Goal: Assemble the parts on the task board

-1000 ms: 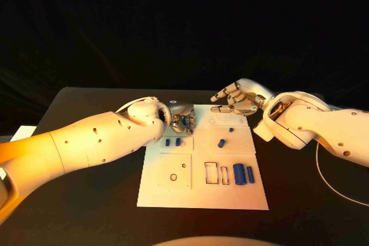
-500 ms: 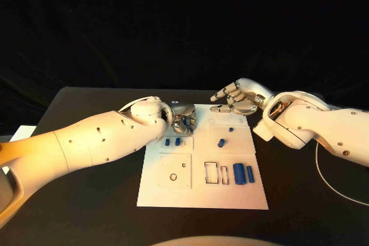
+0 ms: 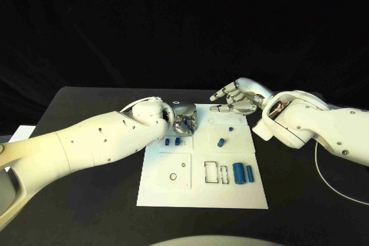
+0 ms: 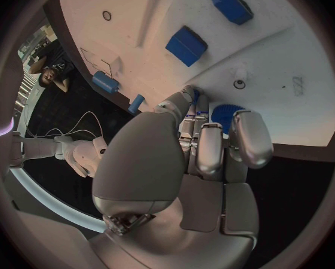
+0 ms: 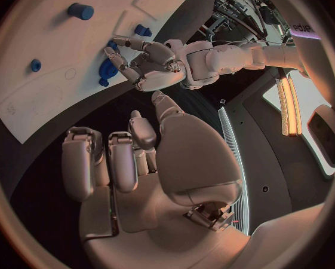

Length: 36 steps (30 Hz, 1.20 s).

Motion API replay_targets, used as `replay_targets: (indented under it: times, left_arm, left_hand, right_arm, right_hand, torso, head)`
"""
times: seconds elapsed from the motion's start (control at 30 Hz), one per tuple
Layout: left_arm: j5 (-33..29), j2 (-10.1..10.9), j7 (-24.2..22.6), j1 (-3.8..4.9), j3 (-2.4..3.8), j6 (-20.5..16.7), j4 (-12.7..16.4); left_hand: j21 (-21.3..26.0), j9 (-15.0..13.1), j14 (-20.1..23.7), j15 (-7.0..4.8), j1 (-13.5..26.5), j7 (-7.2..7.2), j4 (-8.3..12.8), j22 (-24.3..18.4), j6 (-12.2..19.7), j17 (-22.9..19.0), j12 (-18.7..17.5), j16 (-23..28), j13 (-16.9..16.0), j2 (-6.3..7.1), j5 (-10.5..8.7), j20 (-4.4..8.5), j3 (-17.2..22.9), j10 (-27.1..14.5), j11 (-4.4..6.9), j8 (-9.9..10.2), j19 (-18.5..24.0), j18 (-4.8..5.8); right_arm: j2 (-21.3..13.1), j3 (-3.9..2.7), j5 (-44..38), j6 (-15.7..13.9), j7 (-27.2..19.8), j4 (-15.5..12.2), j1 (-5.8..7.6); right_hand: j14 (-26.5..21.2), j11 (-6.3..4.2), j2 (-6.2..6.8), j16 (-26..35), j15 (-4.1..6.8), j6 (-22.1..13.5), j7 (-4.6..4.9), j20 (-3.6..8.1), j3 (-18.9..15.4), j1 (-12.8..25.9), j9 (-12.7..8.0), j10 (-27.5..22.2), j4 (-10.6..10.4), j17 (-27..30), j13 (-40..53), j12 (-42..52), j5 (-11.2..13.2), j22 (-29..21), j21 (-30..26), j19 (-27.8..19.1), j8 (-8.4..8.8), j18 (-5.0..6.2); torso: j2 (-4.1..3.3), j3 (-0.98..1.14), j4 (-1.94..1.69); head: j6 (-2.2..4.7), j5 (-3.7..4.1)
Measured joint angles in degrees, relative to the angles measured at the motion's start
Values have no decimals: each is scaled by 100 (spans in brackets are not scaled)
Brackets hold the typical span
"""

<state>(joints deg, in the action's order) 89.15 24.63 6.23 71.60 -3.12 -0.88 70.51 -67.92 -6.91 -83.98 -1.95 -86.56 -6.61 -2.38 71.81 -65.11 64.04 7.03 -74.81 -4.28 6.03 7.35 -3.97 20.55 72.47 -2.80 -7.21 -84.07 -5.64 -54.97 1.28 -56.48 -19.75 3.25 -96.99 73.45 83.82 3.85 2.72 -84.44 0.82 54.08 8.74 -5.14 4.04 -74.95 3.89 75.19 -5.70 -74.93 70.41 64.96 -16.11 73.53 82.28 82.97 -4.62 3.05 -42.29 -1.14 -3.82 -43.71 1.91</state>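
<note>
On black table: white task board, blue parts scattered; left hand pinches blue part; right hand spread, holding nothing; dark backdrop.

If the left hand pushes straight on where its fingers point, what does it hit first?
Probably the round blue part just past the left hand fingertips, on the task board; depth is uncertain.

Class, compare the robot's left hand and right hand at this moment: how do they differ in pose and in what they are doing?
The left hand is lowered onto the task board, fingers closed around a blue part; the right hand hovers above the board's far edge, holding nothing. The left hand's fingers are bunched, the right hand's spread. Both are silver hands on white arms.
</note>
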Motion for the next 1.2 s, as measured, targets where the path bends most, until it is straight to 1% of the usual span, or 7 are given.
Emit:
replay_targets:
  times: [0.17, 0.3, 0.4, 0.6, 0.7, 0.9, 1.2]
  left_arm:
    - [12, 15, 10, -7, 3, -7, 29]
    - [13, 100, 10, -26, 6, -67, 109]
    - [-2, 226, 9, -50, 21, -143, 200]
    - [-89, 541, 24, -68, 116, -307, 478]
    - [-174, 718, 41, -38, 176, -391, 683]
    - [-353, 1049, 99, 8, 260, -497, 985]
    - [-538, 1280, 205, 16, 282, -509, 1046]
  left_hand:
    - [-86, 3, 1, 0, -31, -23, 236, 102, -142, -17, 1, -37, -6, 30, -29, 8, 490, 126, -17, -11, -8, 0]
    - [-121, 29, 0, 0, 130, -33, 439, 162, -197, -51, -86, -70, -7, 202, -24, 8, 979, 168, -59, 46, -8, -1]
    - [-127, 46, 0, 0, 265, -34, 538, 188, -197, -66, -127, -94, -7, 214, -24, 8, 1153, 177, -67, 81, -8, -2]
    - [-148, 57, 1, 0, 331, -33, 620, 203, -236, -66, -138, -103, -9, 219, -24, 8, 1238, 186, -76, 84, -8, -4]
    - [-149, 62, 1, 0, 367, -33, 637, 218, -235, -73, -139, -103, -14, 243, -24, 8, 1300, 187, -76, 84, -8, 74]
    - [-176, 65, 0, 0, 407, -32, 641, 233, -276, -73, -144, -126, -164, 236, -24, 8, 1305, 220, -87, 106, -8, 74]
    - [-176, 59, 0, 0, 444, -32, 657, 233, -275, -81, -144, -126, -172, 242, -24, 7, 1321, 263, -64, 117, -8, 73]
  right_arm:
    - [2, 0, 0, 0, 0, 0, 0]
    - [3, 0, 0, 0, 0, 0, 0]
    - [3, 0, 0, 0, 0, 1, 0]
    - [-3, 0, 0, 0, 0, 2, -1]
    - [-8, 0, 0, 0, 0, 2, -1]
    - [-16, 0, 0, 0, 0, -2, -1]
    - [-35, 0, 0, 0, 0, -7, -1]
  right_hand:
    - [0, 0, 0, 0, 0, 0, 0, 0, 0, 0, 0, 0, 0, 0, 0, 0, 0, 0, 0, 0, 0, 0]
    - [0, 0, 0, 0, 0, 0, 0, 0, 0, 0, 0, 0, 0, 1, 0, 0, 0, 0, 0, 0, 0, 0]
    - [0, 0, 0, 0, 0, 0, 0, 0, 0, 0, 0, 0, 0, 1, 0, 0, 1, 0, 0, 0, 0, 0]
    - [0, 0, 0, 0, 0, 0, 0, 0, 0, 0, 0, 0, 0, 1, 0, 0, 1, 0, 0, 0, 0, 0]
    - [0, 0, 0, 0, 0, 0, 0, 0, 0, 0, 0, 0, 0, 1, 0, 0, 1, 0, 0, 0, 0, 0]
    - [0, 0, 0, 0, 0, 0, 0, 0, 0, 0, 0, 0, 0, 2, 1, 0, 1, 0, 0, 0, 0, 0]
    - [0, 0, 0, 0, 0, 0, 0, 0, 0, 0, 0, 0, 0, 2, 1, 0, 1, 0, 0, 0, 0, 0]
  torso:
    - [0, 0, 0]
    - [0, 0, -1]
    - [-1, 0, -1]
    - [8, 1, -10]
    - [12, 4, -15]
    - [19, 4, -25]
    - [18, 4, -24]
  head:
    - [-4, 1]
    - [4, 7]
    - [9, 8]
    - [19, 17]
    - [27, 8]
    - [41, -8]
    - [55, -18]
